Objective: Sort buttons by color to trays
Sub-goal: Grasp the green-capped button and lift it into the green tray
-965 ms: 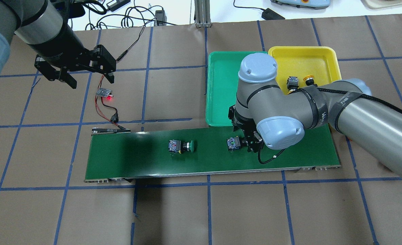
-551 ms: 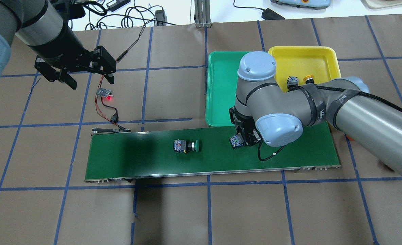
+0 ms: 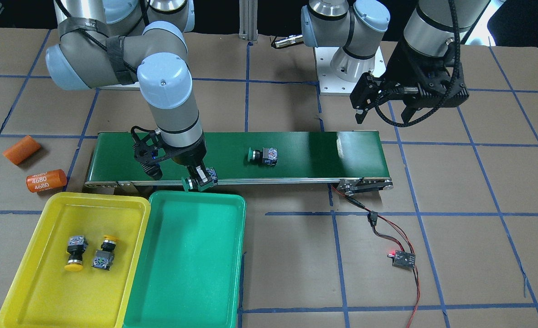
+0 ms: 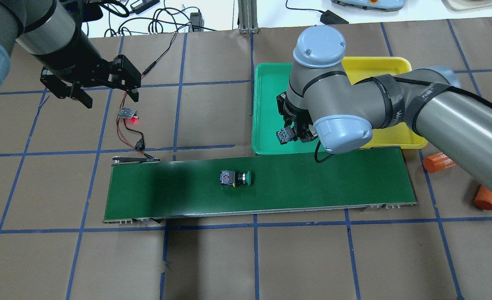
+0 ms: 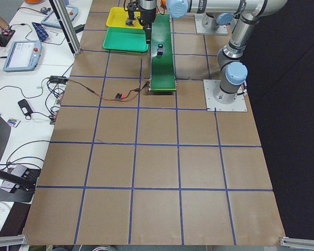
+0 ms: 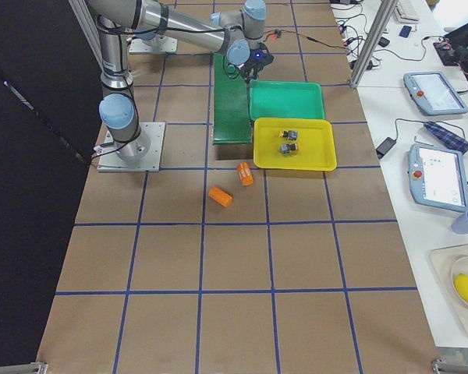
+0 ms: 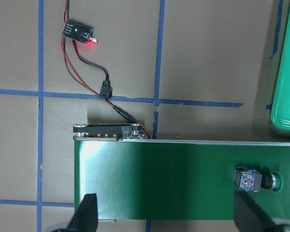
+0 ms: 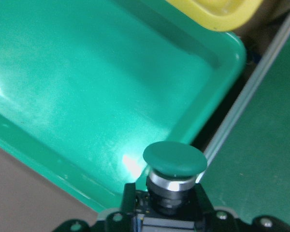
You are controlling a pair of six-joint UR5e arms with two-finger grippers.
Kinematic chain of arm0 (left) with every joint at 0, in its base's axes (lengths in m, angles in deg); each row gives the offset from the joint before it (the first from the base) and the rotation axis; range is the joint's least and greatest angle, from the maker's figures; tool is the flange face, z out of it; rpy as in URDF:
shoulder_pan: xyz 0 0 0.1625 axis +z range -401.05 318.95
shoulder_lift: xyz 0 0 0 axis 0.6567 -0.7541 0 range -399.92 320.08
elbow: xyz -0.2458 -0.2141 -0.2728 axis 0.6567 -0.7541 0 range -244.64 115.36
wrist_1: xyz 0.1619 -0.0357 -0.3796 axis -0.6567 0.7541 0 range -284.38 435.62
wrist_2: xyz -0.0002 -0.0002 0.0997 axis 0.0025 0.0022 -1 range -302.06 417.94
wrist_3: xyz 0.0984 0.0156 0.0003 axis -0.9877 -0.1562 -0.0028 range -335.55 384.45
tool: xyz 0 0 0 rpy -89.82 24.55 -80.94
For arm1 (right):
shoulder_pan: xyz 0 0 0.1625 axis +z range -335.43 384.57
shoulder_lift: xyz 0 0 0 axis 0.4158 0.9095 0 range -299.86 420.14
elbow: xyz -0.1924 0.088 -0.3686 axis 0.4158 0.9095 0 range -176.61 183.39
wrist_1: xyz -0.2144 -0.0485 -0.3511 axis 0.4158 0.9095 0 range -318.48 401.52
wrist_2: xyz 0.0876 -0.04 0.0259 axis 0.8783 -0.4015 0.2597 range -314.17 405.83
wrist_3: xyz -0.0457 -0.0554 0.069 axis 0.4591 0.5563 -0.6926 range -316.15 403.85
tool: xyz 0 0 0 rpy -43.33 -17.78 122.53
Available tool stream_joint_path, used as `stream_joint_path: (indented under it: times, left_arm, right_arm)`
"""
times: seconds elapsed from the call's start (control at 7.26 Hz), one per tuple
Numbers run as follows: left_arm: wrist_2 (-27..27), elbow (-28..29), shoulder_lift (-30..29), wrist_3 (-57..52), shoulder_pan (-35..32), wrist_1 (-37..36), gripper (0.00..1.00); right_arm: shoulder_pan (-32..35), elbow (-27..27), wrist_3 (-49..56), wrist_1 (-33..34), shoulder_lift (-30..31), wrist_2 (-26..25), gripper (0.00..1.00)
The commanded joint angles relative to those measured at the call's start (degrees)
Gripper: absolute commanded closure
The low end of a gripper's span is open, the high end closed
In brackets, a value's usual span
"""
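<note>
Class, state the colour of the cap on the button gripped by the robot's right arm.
Green; the gripped button shows best in the right wrist-mounted view.

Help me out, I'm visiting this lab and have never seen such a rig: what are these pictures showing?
These are two robot arms at a table, filmed at one moment by several cameras: one above and behind the robot, one facing it, one at each table end, and one on each wrist. Each arm ends in a two-finger claw. The right claw is shut on a green button, held above the green tray at its edge next to the belt. The left claw hangs open and empty above the table. A second green button lies on the dark green conveyor belt. Two yellow buttons already lie in the yellow tray. Two orange cylinders and a small circuit board with a red light lie on the table.
</note>
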Motion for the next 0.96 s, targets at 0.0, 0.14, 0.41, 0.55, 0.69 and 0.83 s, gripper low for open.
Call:
stream_joint_path:
  times: [0.0,0.14,0.41,0.55,0.69,0.83]
  left_arm:
    - [-0.01,0.58,-0.07,-0.01,0.0,-0.01,0.0]
    - [-0.1,0.76,-0.07,-0.01,0.0,-0.01,0.0]
    - [0.25,0.58,0.37,-0.01,0.0,0.08,0.0]
    - [0.25,1.02,0.19,0.08,0.0,0.16,0.0]
    - [0.08,1.11,-0.07,0.25,0.09,0.16,0.0]
    - [-0.19,1.11,-0.33,0.43,0.09,0.16,0.0]
  right_arm:
    - [-1.07,0.23,0.09,15.51,-5.52,-1.96,0.65]
    - [-1.07,0.14,0.17,15.2,-5.72,-1.89,0.01]
    - [-1.16,-0.3,0.09,7.14,-3.54,-1.8,0.0]
    - [-1.07,-0.39,0.08,1.02,-0.82,-1.45,0.0]
    - [-1.07,-1.08,-0.52,-8.09,1.9,-1.1,0.0]
    - [-0.72,-2.05,-1.31,-12.88,4.45,-0.84,0.0]
